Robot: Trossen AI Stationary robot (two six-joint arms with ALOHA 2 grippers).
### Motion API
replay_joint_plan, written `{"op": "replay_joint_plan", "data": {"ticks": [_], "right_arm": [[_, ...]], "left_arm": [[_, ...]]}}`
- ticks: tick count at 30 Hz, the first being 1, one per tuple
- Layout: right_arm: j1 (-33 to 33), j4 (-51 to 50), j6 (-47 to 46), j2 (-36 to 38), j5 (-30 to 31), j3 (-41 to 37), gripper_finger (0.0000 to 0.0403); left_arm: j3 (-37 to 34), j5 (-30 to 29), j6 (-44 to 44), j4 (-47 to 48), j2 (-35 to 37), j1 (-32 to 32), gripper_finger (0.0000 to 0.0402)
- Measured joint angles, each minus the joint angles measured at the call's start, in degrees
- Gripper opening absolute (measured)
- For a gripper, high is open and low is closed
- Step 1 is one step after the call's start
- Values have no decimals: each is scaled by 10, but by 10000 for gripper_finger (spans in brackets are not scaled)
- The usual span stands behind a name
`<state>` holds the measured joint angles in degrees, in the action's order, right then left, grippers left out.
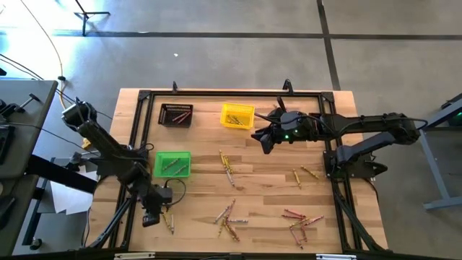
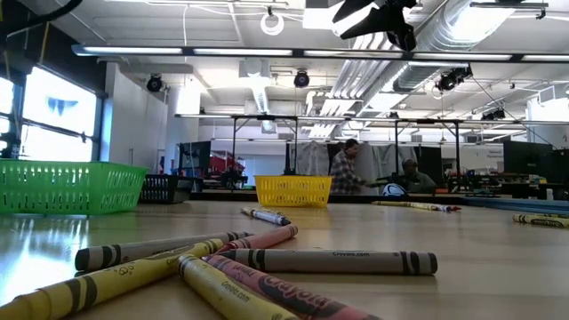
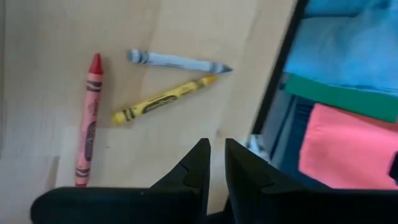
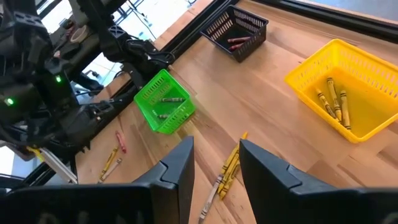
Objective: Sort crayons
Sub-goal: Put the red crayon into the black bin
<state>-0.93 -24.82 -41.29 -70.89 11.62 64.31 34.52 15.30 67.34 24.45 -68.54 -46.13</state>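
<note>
Loose crayons lie flat on the wooden table in groups: mid-table (image 1: 227, 167), right (image 1: 304, 174), near middle (image 1: 228, 219), near right (image 1: 298, 221). Three more, red (image 3: 88, 121), grey (image 3: 177, 61) and yellow (image 3: 163, 98), lie near the front left corner (image 1: 170, 222). My left gripper (image 1: 151, 217) (image 3: 217, 162) hovers beside these three, nearly shut and empty. My right gripper (image 1: 263, 139) (image 4: 214, 168) is open and empty, raised above the table just right of the yellow bin (image 1: 237, 115); it also shows at the top of the low view (image 2: 382, 18).
A black bin (image 1: 175, 115) with red crayons stands at the far left, the yellow bin (image 4: 342, 93) holds yellow crayons, and a green bin (image 1: 172, 165) holds grey ones. A black frame (image 1: 328, 180) runs round the table. People show in the room beyond (image 2: 345, 169).
</note>
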Motion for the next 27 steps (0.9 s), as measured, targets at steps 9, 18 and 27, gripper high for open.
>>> {"op": "replay_joint_plan", "data": {"ticks": [9, 18, 27], "right_arm": [[-2, 0, 4, 0, -1, 0, 113], [-3, 0, 2, 0, -2, 0, 113], [-3, 0, 2, 0, -2, 0, 113]], "left_arm": [[0, 7, -66, 2, -56, -1, 35], [0, 1, -150, 28, -71, 0, 35], [0, -38, -151, 84, -71, 1, 35]]}}
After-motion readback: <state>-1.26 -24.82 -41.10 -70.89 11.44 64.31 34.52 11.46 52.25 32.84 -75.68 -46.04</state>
